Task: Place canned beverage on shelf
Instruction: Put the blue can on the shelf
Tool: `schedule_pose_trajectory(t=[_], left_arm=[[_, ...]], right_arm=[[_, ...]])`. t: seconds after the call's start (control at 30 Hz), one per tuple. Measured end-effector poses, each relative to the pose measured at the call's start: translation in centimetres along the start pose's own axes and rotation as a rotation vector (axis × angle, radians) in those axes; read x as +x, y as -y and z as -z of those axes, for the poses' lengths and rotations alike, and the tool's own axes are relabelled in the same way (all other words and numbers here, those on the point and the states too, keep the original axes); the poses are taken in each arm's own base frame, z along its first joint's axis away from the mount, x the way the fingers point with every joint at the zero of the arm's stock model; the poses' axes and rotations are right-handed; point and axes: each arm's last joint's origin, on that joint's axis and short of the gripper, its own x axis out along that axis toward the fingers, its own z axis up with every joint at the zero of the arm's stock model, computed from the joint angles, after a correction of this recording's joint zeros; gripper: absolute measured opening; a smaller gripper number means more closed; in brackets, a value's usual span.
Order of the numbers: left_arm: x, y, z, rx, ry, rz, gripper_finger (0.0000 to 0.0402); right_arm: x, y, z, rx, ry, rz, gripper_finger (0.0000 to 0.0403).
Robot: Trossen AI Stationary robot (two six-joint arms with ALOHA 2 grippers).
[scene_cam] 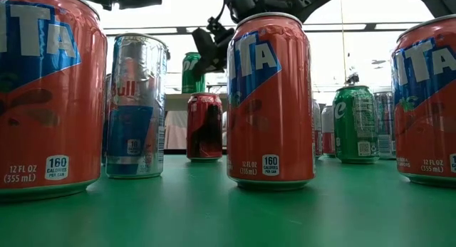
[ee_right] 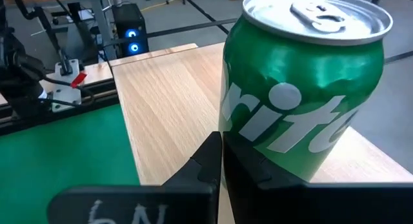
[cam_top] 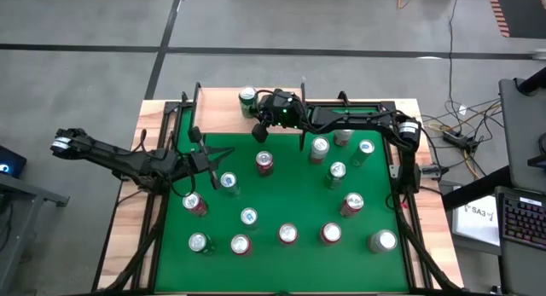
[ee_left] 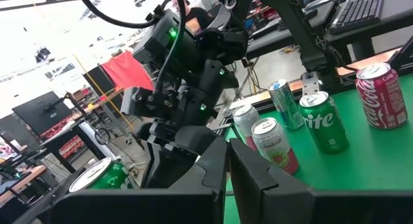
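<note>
A green Sprite can (ee_right: 300, 88) stands upright on its base on the light-wood shelf (ee_right: 161, 101) at the table's far edge; the high view shows the can (cam_top: 247, 97) on the shelf (cam_top: 223, 101). My right gripper (ee_right: 221, 156) is shut, reaching in from the right, with its fingertips right at the can's lower side. In the low view the gripper (scene_cam: 206, 46) hangs beside the can (scene_cam: 191, 72). My left gripper (cam_top: 209, 157) waits shut above the table's left part, holding nothing; its own view shows its shut fingers (ee_left: 229, 169). My right gripper's shut fingertips stand at the lower side wall of the green can (ee_right: 258, 143), coming nearly level from the table's right. I cannot tell whether they touch it. The can stands upright on the shelf.
Several cans stand upright across the green table (cam_top: 299, 202): a red one (cam_top: 264, 163), a silver-blue one (cam_top: 229, 182), a green one (cam_top: 336, 173), others along the near edge (cam_top: 287, 235). A black frame (cam_top: 397, 172) borders the table.
</note>
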Motion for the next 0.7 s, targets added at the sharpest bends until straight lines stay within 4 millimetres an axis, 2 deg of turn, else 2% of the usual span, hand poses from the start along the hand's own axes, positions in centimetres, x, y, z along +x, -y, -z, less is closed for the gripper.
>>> schedule_pose_trajectory(t=[0.7], left_arm=[[0.0,0.0,0.0,0.000,0.000,0.000,0.0003]], right_arm=[[0.1,1.1,-0.3,-0.028,0.028,0.022,0.0009]])
